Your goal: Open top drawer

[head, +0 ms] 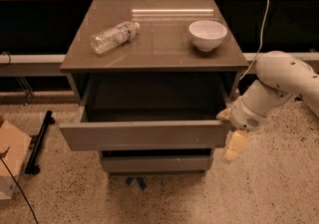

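The top drawer (144, 135) of the grey-brown cabinet stands pulled out, its flat front panel well forward of the cabinet top and its dark inside showing. My gripper (230, 131) is at the right end of the drawer front, astride its top edge. Its cream fingers (235, 146) are spread apart and hold nothing. One finger points down in front of the panel, and the other sits by the panel's top right corner. The white arm (279, 86) comes in from the right.
On the cabinet top (159, 49) lie a clear plastic bottle (113, 36) on its side and a white bowl (207, 34). A narrower drawer front (154, 163) sits below. A cardboard box (10, 161) and a black stand (39, 141) are on the floor at left.
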You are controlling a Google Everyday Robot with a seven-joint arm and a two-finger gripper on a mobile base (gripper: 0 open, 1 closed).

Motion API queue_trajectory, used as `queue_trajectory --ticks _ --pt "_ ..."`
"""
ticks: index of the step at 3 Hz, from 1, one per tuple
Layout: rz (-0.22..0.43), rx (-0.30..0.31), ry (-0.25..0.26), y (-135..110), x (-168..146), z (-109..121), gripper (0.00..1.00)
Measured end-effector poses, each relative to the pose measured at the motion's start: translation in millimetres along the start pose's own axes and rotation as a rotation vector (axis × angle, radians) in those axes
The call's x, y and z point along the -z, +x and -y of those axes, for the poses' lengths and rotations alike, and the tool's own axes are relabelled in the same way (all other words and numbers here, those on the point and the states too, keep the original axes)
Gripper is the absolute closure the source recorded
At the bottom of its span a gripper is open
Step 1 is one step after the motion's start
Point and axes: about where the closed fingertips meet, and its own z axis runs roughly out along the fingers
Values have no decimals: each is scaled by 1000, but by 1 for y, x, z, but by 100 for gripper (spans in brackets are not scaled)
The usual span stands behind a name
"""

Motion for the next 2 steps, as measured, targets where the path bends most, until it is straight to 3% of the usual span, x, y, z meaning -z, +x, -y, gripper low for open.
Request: queue_trajectory --ticks 1,2 --pt "-5 -5 -39 8 -6 -9 53" --pt "-5 -5 -39 8 -6 -9 78"
